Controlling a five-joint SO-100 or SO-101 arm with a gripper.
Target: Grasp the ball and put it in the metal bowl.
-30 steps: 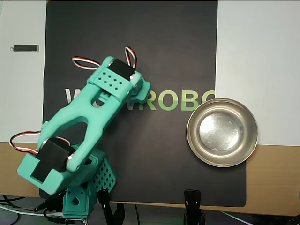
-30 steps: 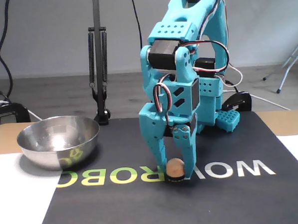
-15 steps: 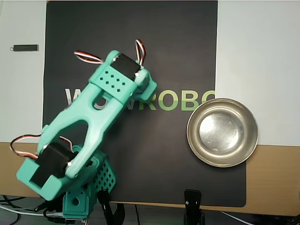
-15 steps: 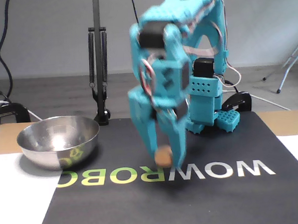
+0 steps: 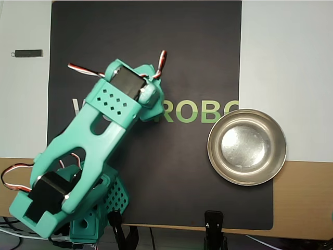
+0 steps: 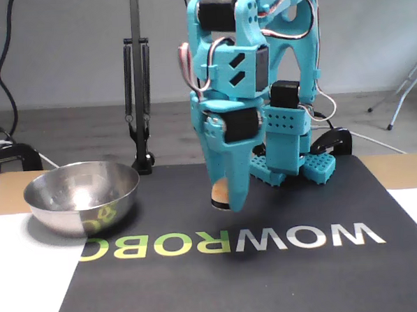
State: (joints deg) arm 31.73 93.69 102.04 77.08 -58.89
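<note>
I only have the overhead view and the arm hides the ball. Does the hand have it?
Observer: Yes. In the fixed view the ball sits between the fingers of the hand, lifted clear of the mat.
Operator: Anything in the bowl?
Observer: No, the fixed view shows the metal bowl empty inside.
Operator: Is the hand over it?
Observer: No. In the fixed view the bowl stands apart, to its left.

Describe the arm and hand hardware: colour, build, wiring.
The arm is teal 3D-printed plastic with black servo blocks set in its joints. Red, white and dark servo wires loop out near the wrist. One link carries a grid of small holes. The hand is the same teal and tapers to narrow tips. The base has perforated teal feet.
</note>
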